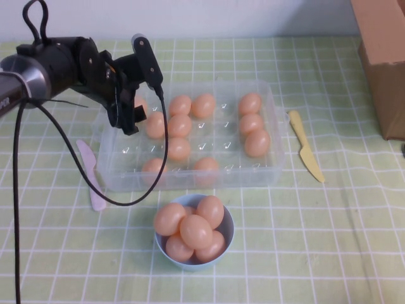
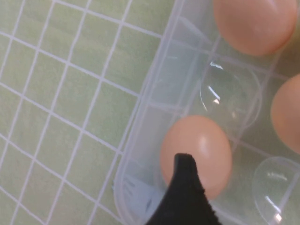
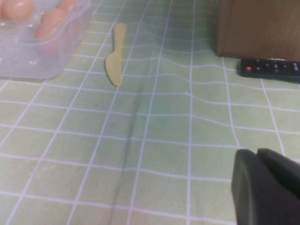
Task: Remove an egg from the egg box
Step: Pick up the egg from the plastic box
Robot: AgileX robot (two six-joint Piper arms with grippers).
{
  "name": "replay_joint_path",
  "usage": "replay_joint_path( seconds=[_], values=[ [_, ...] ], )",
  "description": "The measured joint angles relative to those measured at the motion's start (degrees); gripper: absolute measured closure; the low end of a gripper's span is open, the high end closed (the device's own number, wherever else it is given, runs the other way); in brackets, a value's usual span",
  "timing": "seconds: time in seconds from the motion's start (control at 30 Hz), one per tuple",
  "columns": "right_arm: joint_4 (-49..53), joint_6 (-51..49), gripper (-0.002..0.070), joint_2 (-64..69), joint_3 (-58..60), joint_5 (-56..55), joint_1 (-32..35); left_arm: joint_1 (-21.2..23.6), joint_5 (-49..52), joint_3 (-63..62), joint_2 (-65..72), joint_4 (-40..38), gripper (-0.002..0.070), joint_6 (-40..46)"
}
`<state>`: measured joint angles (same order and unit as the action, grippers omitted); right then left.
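The clear egg box (image 1: pixel 273 136) lies mid-table with several peach-orange eggs in its wells. My left gripper (image 1: pixel 143 106) hangs over the box's far left corner, open, its fingers straddling the corner egg (image 1: pixel 140 101), which sits in its well. In the left wrist view one dark fingertip (image 2: pixel 186 187) stands in front of that egg (image 2: pixel 199 147) by the box's rim (image 2: pixel 140 122); the other finger is out of frame. My right gripper (image 3: pixel 258 154) is shut and empty, low over the cloth to the right of the box (image 3: pixel 42 51), outside the high view.
A light-blue bowl (image 1: pixel 228 239) holding several eggs stands in front of the box. A pink plastic knife (image 1: pixel 89 171) lies left of it and a yellow one (image 1: pixel 305 149) to the right. A cardboard box (image 1: pixel 383 57) stands far right, a black remote (image 3: pixel 269 68) beside it.
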<state>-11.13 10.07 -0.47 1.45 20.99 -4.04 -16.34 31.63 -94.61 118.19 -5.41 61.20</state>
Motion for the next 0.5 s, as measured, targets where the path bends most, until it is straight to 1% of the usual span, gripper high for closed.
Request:
replay_joint_path(
  seconds=[0.5],
  values=[
    [0.0,0.0,0.0694,0.0,0.0,0.1,0.0,1.0,-1.8,-0.1,2.8,-1.3,0.0202,-0.5]
  ],
)
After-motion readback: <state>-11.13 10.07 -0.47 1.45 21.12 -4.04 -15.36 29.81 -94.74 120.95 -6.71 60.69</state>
